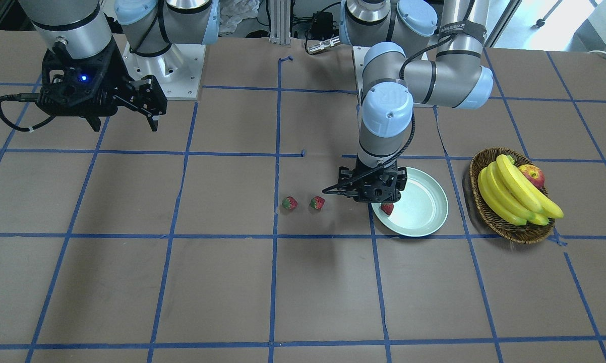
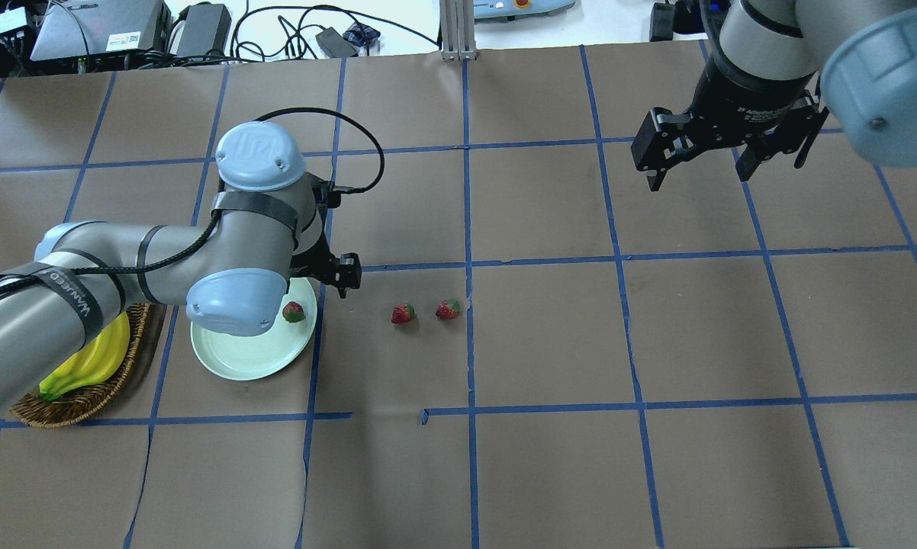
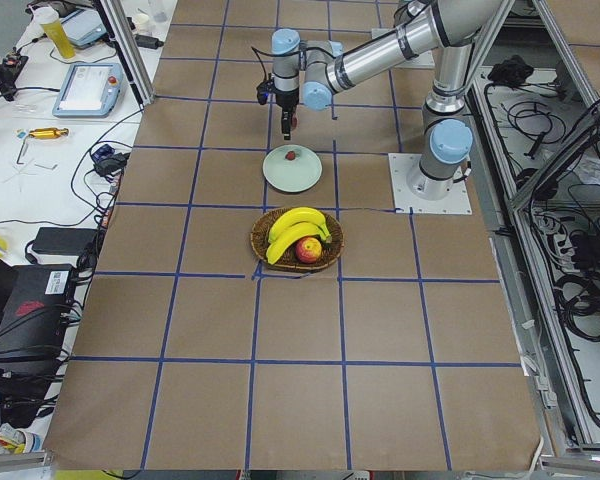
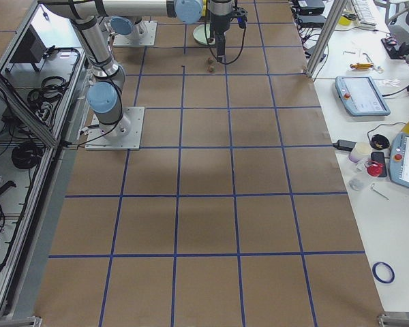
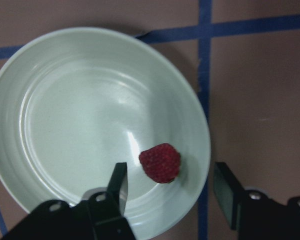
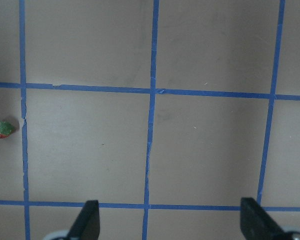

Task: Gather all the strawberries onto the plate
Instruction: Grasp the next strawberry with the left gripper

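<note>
1. left gripper (image 5: 172, 185), fingers spread, hangs over the plate (image 5: 80, 125); one strawberry (image 5: 160, 162) lies loose inside, near the rim.
2. two strawberries (image 2: 403, 313) (image 2: 448, 309) lie on the table (image 2: 550, 343), near the plate.
3. right gripper (image 6: 172, 217), spread and empty; its label partly reads "2f adaptive".

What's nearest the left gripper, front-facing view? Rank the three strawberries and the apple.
1. Plate strawberry, on the plate under the left gripper.
2. Nearer table strawberry, view-left of the plate.
3. Farther table strawberry, beyond it.
4. Apple, in the basket, view-right.

brown paper-covered table (image 1: 232, 282) gridded with blue tape (image 1: 131, 235), cluttered white workbenches (image 3: 25, 175) flanking both ends.
</note>
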Controlling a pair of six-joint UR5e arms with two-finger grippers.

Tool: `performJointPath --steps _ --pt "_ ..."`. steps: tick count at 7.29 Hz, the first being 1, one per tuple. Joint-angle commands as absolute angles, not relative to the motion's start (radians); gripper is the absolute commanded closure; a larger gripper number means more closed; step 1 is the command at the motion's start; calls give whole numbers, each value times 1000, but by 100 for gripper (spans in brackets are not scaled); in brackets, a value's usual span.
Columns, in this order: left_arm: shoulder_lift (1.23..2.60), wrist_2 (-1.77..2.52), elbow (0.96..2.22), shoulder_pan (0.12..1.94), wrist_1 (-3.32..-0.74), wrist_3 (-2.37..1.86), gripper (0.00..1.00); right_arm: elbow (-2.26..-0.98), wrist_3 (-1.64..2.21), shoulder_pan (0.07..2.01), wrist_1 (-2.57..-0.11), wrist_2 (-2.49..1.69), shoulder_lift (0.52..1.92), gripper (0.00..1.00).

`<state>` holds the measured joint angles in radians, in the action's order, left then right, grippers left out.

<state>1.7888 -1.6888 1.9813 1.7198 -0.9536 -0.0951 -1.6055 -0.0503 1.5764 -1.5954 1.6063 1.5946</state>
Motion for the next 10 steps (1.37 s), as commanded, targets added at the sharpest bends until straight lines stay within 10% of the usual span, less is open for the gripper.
performJointPath --steps 1,4,7,10 --pt "1848 -1583 1965 1796 -828 -286 0 -1606 -49 1577 -1595 1606 1594 0" --pt "1945 -1580 1968 1845 -807 -313 18 -1606 -49 1577 -1595 1606 1594 0" --pt "1963 -1615 1970 1848 -808 -299 81 -1606 -49 1577 -1595 1606 1594 0" --pt "1892 -1678 1935 1766 -912 -192 92 -1606 -49 1577 -1595 1606 1594 0"
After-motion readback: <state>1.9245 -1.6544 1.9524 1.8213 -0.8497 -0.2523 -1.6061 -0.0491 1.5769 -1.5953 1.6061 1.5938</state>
